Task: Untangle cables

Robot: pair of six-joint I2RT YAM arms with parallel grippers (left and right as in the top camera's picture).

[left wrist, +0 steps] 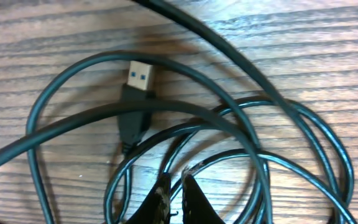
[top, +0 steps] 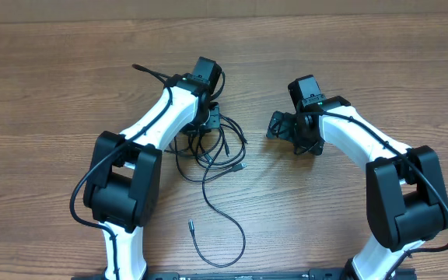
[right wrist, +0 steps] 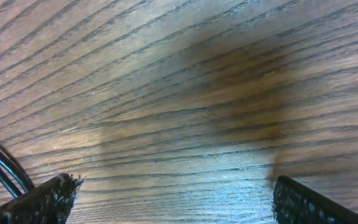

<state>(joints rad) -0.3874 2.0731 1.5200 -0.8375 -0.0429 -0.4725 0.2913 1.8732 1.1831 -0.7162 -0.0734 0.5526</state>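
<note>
The cables [top: 208, 148] are thin, round, matte-black cords with a faint rubbery sheen. They are heaped in overlapping loops on the counter [top: 364, 62], right under my left fingers [left wrist: 197, 202]. From the left wrist I see one USB plug [left wrist: 140, 76] lying flat inside a loop — a bright metal shell with two small square holes, on a blocky black moulded body. One long strand [top: 243, 239] leaves the heap and curls toward the near edge in an open hook, ending in a small silver-tipped plug [top: 190, 227].

My left fingers are pressed nearly together, their tips scuffed and ragged, and a cord crosses right at them. I cannot tell whether any strand is caught between them. My right fingers [right wrist: 42, 202] are spread wide — one rough black pad at each lower corner of the right wrist view — over bare wood, beside the heap and apart from it.

The counter is a brown wood-grain surface with fine dark streaks running along its length and a soft glare. It fills every view.
</note>
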